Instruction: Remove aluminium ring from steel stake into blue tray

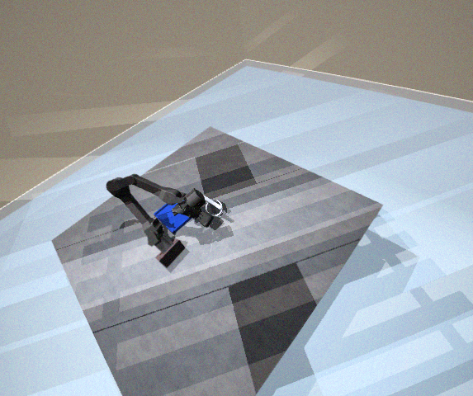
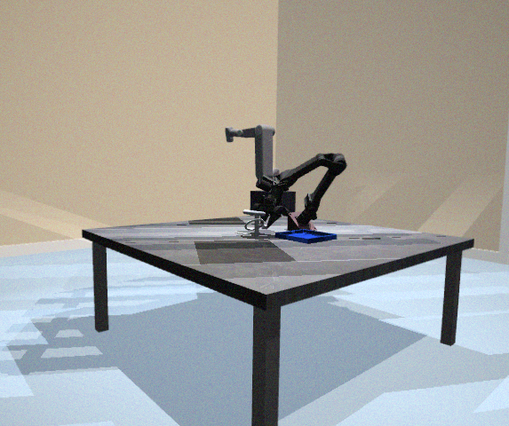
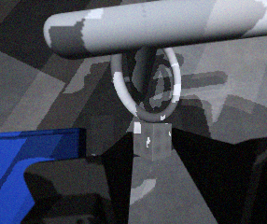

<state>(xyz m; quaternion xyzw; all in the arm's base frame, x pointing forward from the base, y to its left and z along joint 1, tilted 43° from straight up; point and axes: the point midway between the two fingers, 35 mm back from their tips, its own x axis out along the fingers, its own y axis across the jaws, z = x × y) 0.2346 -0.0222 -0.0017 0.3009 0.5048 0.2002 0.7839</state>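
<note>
The stake's pale cross-bar [image 1: 213,201] [image 2: 254,212] [image 3: 171,28] sits on top of its upright post [image 2: 258,227] [image 3: 143,70]. The aluminium ring [image 1: 221,209] [image 2: 246,225] [image 3: 176,86] is around the post, under the bar, steeply tilted and raised off the table. Its square welded tab [image 3: 145,133] points toward the gripper. My gripper [image 2: 266,224] [image 3: 150,134] is shut on the tab, low beside the stake. The fingertips are hard to see in the top view. The blue tray [image 1: 182,224] [image 2: 309,240] [image 3: 12,136] lies beside the stake, with no ring in it.
The arm's base [image 1: 170,254] [image 2: 293,223] stands near the tray. The arm's forearm [image 1: 153,187] [image 2: 302,168] reaches over the tray side. A grey upright structure [image 2: 264,151] and a dark box [image 2: 288,200] show behind; their distance cannot be told.
</note>
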